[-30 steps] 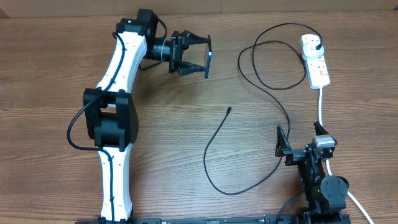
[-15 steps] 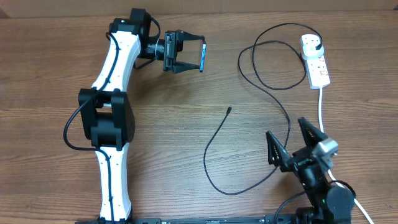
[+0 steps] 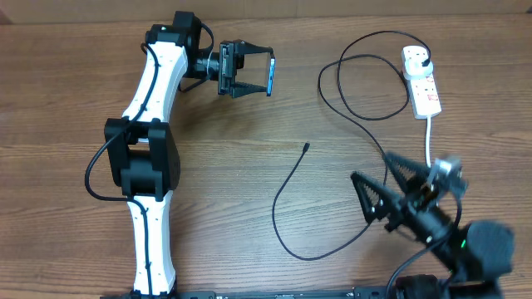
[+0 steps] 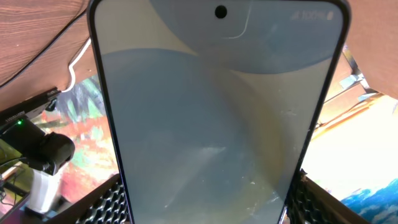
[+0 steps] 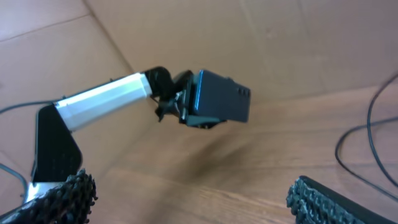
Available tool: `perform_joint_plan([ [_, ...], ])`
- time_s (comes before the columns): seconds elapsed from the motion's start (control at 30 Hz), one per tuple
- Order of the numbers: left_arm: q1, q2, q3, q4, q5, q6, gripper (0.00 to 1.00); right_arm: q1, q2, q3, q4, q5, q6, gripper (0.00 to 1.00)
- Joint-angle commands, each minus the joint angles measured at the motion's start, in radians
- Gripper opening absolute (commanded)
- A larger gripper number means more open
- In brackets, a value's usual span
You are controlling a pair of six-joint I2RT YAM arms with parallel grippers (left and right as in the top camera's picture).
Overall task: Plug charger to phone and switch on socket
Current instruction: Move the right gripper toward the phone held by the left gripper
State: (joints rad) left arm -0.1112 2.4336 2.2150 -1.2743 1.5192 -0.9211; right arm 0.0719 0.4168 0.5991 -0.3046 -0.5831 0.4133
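Grips the phone (image 3: 271, 79) on edge between the closed-in fingers of the left gripper (image 3: 271, 73), toward the far side of the table (image 3: 66, 100), screen filling the left wrist view. Spreads the right gripper (image 3: 371, 168) wide apart near the front right, with nothing held. Shows the charger (image 3: 287, 178) lying loose on the wood, small tip at mid-table, well apart from the phone, plug seated in the socket (image 3: 422, 83) at far right.

Legible text: none.
- Phone (image 4: 217, 118): faint pale characters along its top short edge in the left wrist view, too blurred to read.
- Socket (image 3: 421, 80), near the far right corner: red markings, too small to read.
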Motion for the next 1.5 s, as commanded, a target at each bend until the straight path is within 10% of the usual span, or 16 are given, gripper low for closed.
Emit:
perform_joint_plan([
  [0.0,-0.001,0.001,0.033,0.000,0.061,0.009,0.63,0.002,0.187,0.166,-0.010,-0.233,-0.051,1.00],
  [0.13,-0.001,0.001,0.033,0.000,0.061,0.009,0.63,0.006,0.389,0.267,0.146,-0.665,0.097,1.00],
  [0.27,-0.003,0.001,0.033,0.000,0.060,0.009,0.63,0.024,0.541,0.273,0.507,-0.662,0.377,1.00],
  [0.4,-0.013,0.001,0.033,0.000,0.014,0.009,0.63,0.106,0.642,0.274,0.665,-0.656,0.335,1.00],
  [1.03,-0.056,0.001,0.033,0.001,-0.117,0.007,0.62,0.218,0.811,0.611,-0.525,0.458,0.127,1.00],
  [1.47,-0.069,0.001,0.033,0.000,-0.118,-0.011,0.62,0.305,0.875,0.646,-0.365,0.460,0.143,0.89],
])
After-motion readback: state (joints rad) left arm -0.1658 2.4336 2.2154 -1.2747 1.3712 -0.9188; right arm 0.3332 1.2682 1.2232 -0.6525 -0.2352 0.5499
